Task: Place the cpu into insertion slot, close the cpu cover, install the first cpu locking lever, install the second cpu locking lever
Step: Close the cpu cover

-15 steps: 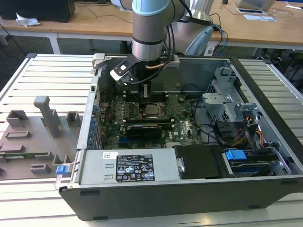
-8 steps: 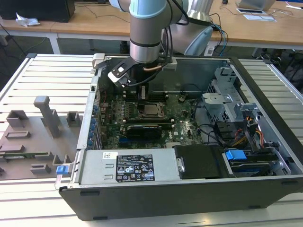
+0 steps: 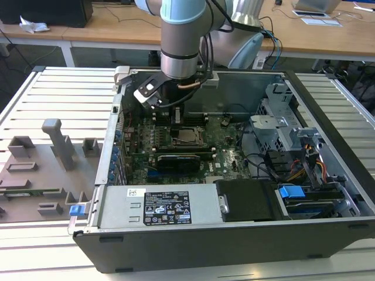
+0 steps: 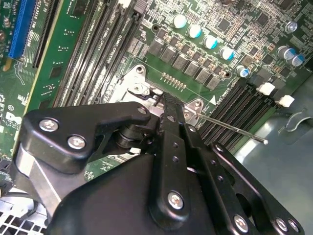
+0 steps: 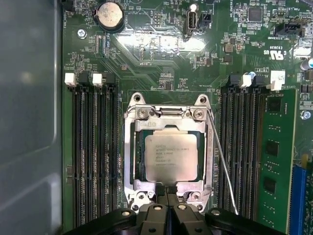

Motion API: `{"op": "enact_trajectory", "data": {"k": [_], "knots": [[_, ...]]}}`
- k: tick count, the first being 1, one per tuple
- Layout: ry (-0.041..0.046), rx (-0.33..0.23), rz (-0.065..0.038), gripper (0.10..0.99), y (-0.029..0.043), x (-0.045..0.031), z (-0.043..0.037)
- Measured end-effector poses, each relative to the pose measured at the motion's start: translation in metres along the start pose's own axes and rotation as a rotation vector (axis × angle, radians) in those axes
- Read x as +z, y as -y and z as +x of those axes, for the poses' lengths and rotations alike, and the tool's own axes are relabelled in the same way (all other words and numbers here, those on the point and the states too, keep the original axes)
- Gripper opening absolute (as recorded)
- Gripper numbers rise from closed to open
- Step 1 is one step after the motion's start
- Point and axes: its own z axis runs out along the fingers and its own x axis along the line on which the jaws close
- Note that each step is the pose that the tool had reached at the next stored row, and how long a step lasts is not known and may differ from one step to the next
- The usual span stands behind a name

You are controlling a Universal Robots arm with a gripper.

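Gripper: jaws are sitting together with nothing between them, tips touching the near edge of the cpu cover in the first wrist view. They look to be pressing on its edge tab rather than gripping it.

The cpu is lying flat in the insertion slot, so step one is reading as done. The cover is lying down over it and framing the chip, so step two is reading as done or nearly so.

One locking lever is angling away from the cover's flank. Its free end is sitting out beside the memory slots, unhooked by my read. I cannot tell whether the opposite lever is latched, so I'm counting both lever steps as left.

The arm is reaching down into the open computer case on the tabletop.
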Motion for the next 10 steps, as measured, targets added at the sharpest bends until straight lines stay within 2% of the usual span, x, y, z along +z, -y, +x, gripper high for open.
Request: {"op": "enact_trajectory", "data": {"k": [2,6,10], "knots": [[-0.001,-0.003,0.0,0.106,-0.0026,0.0,0.0],[-0.0051,-0.007,0.0,0.106,-0.0139,-0.0002,-0.0002],[-0.0066,-0.009,0.0,0.106,-0.0205,-0.0004,-0.0003]]}}
